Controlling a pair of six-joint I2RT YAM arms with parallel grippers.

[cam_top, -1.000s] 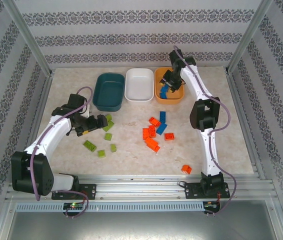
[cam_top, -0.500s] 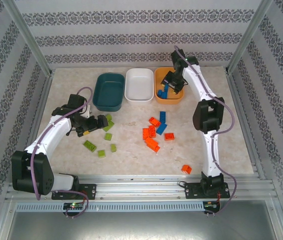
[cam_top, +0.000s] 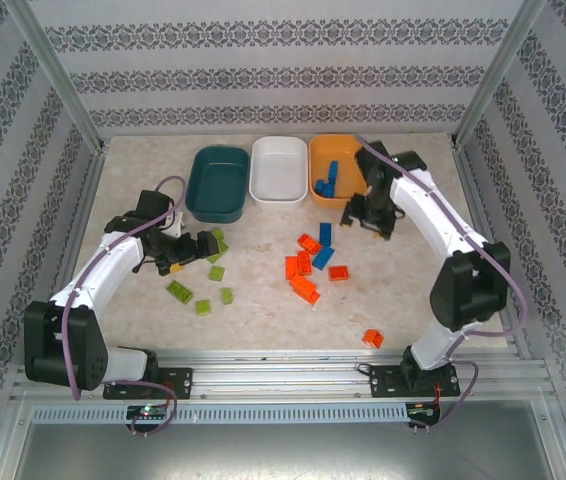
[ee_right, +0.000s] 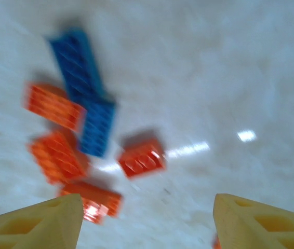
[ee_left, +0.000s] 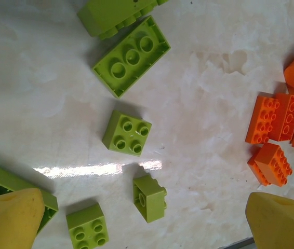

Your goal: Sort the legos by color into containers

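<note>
Swinging back off the orange bin (cam_top: 315, 170), the right hand (cam_top: 358, 213) had come over the bench (cam_top: 263, 325), fingers apart and empty. Nearest lay a lone orange brick (cam_top: 373, 338). Further in, the left hand (cam_top: 203, 245) hung beside the green legos (cam_top: 179, 291), also spread with nothing in it. Mid-bench, two blue bricks (cam_top: 324, 247) touched the orange-red cluster (cam_top: 303, 275). Blue pieces (cam_top: 331, 182) lay in the orange bin, beside the white bin (cam_top: 279, 170) and teal bin (cam_top: 218, 185). The step looked like fetching another blue brick, which called for a descent and a close on it.
</note>
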